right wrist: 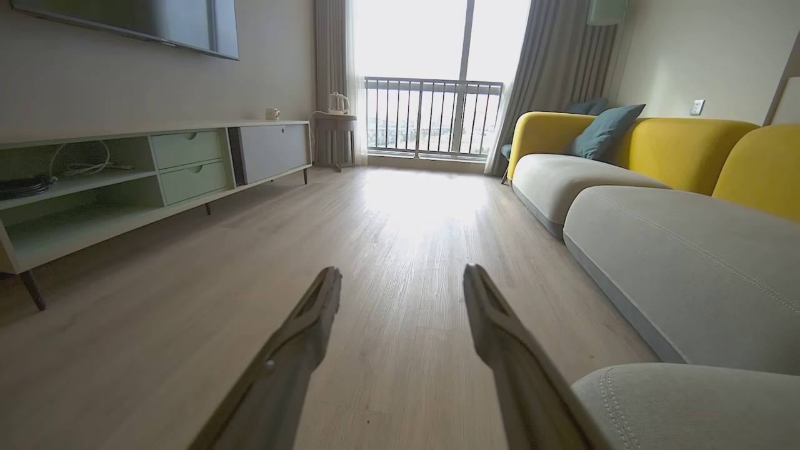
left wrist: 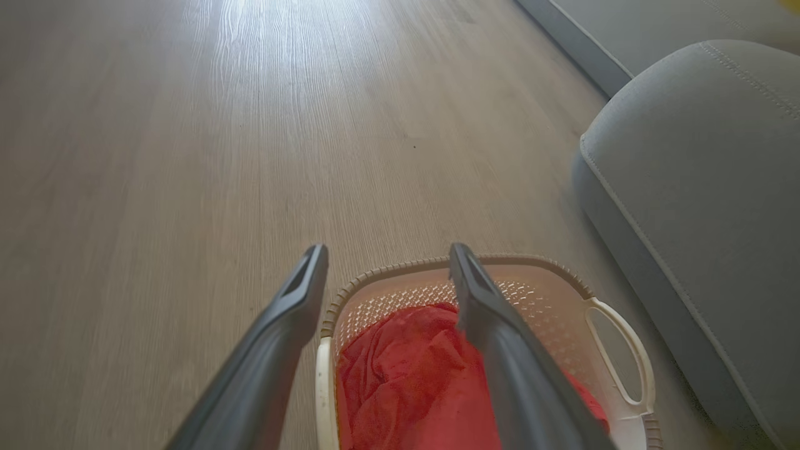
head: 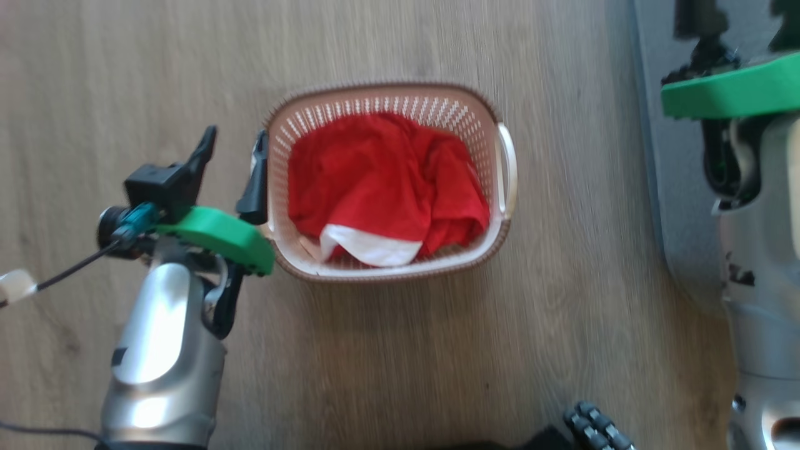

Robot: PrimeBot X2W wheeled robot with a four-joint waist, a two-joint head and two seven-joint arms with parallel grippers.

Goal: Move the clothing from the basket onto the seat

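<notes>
While the red garment [head: 387, 181] lies bunched inside the cream laundry basket [head: 381, 94], covering most of its bottom with its white panel [head: 369, 247] turned toward the robot, you have nothing in either gripper. The basket stands on the wood floor [head: 437, 362], with the grey seat cushion [left wrist: 700, 187] near its right handle [head: 507, 169] but apart from it. Your left gripper [head: 236, 134] hangs at the basket's left side, fingers spread wide and empty. In the head view one finger is over bare floor and the other is at the left rim. In the left wrist view that inner finger [left wrist: 494, 325] lies across the garment, and you cannot tell whether it touches rim or fabric. Your right gripper [right wrist: 402, 270] is likewise spread wide and empty, low above the floor just beside a rounded corner of the seat, pointing toward the balcony door [right wrist: 431, 81], with the yellow sofa backs [right wrist: 687, 150] to its right.
</notes>
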